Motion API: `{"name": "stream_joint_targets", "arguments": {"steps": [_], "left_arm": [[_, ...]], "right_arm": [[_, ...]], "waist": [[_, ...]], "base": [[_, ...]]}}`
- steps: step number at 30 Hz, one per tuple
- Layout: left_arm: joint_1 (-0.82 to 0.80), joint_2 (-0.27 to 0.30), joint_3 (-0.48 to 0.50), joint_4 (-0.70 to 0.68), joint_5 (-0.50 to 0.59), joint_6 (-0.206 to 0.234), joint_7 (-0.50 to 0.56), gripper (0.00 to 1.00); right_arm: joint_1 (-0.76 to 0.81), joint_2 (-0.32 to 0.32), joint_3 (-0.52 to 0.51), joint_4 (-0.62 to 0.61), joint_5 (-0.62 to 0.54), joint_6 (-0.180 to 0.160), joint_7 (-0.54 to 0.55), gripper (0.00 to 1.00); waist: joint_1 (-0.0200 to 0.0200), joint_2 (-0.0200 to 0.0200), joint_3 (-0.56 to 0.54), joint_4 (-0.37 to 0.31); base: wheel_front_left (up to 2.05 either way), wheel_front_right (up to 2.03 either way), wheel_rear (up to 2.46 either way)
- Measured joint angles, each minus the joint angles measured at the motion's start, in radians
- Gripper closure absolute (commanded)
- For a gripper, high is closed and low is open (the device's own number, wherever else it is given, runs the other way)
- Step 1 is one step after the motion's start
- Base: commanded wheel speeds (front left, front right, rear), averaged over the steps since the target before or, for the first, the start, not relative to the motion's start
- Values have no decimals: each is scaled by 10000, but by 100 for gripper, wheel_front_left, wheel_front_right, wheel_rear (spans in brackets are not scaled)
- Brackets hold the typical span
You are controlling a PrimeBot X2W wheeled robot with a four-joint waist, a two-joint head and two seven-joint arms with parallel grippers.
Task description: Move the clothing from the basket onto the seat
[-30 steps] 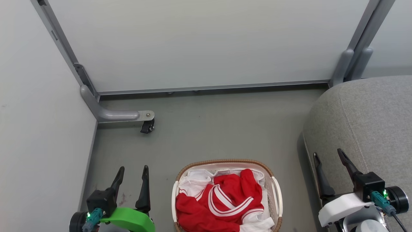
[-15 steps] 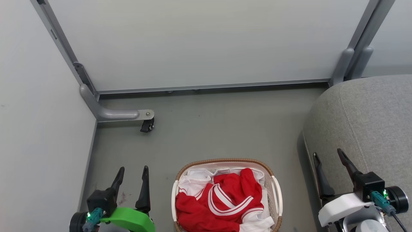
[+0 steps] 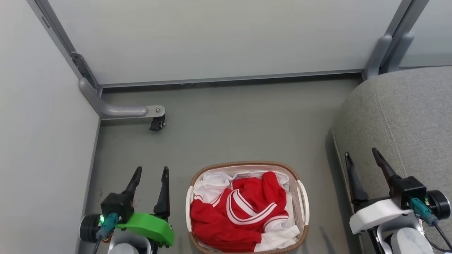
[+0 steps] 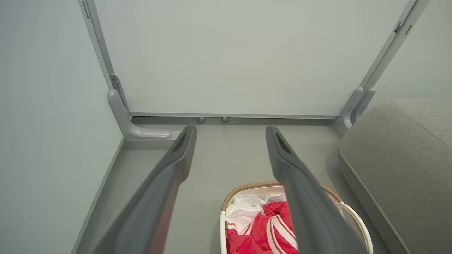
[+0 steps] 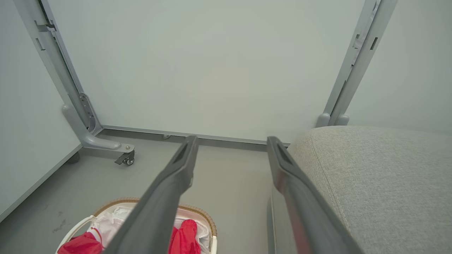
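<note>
Red clothing [image 3: 243,211] in basket [image 3: 247,164]; left pincer [image 3: 152,171] wide; right pincer [image 3: 361,153] wide by seat [image 3: 406,113]

We're looking into a staged test bay rather than a lived-in room. Plain pale-grey partition panels [image 3: 219,38] in grey metal frames [image 3: 120,112] box in a smooth grey floor [image 3: 247,127]. One frame foot rides on a small black caster wheel [image 3: 157,123], and a light-grey fabric-upholstered seat cushion [image 3: 406,116] sits at the right.

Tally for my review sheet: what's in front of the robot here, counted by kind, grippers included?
Red garment: 1
White garment: 1
Basket: 1
Seat cushion: 1
Caster wheel: 1
Grippers: 2 (left gripper, right gripper, both open and empty)
Total: 7
</note>
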Motion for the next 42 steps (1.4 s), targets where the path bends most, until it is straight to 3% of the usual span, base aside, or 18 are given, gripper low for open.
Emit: {"name": "stream_joint_targets", "arguments": {"steps": [9,20,29,42], "left_arm": [[-1524,-4,-470,669,773,-82,-2,0],[-4061,10,-1565,3342,1488,-205,0,0],[-5617,-6,-3078,6180,1377,-222,169,0],[-6935,-12,-4757,7889,568,-224,696,0]], "right_arm": [[-759,-2,-63,-238,94,2,-2,0],[-1918,-10,196,-437,314,2,-2,0],[-2613,-17,593,-577,719,2,-2,0],[-2866,-19,1379,-796,1275,2,-2,0]], "waist": [[0,0,1180,-167],[1,0,3116,-651],[1,0,4737,-1307],[0,0,6331,-2339]], "base": [[0,0,0],[0,0,0],[0,0,0],[0,0,0]]}}
